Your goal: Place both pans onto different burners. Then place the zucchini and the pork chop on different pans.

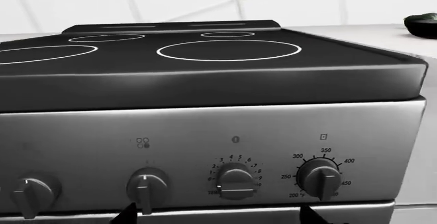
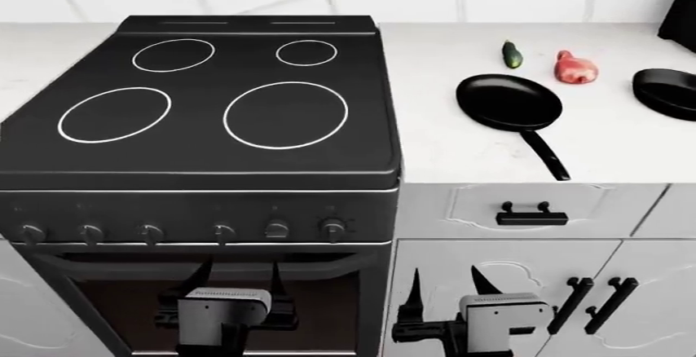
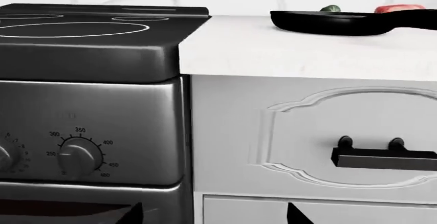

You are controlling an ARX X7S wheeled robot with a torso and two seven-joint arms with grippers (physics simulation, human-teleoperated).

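Note:
A shallow black pan (image 2: 509,101) with a long thin handle lies on the white counter right of the cooktop. A deeper pan (image 2: 666,92) sits at the far right edge. Behind them lie the dark green zucchini (image 2: 511,54) and the pink pork chop (image 2: 575,68). The two large burners (image 2: 285,115) (image 2: 114,115) are bare. My left gripper (image 2: 237,279) hangs open, low in front of the oven door. My right gripper (image 2: 446,285) is open before the cabinet. The right wrist view shows the shallow pan (image 3: 328,22), the zucchini (image 3: 330,8) and the pork chop (image 3: 399,8) beyond it.
Two smaller rings (image 2: 306,52) (image 2: 173,55) lie at the cooktop's back. A row of knobs (image 2: 276,229) lines the stove front. A drawer handle (image 2: 539,214) and door handles (image 2: 594,304) jut from the white cabinets. A dark object (image 2: 680,6) stands at the back right.

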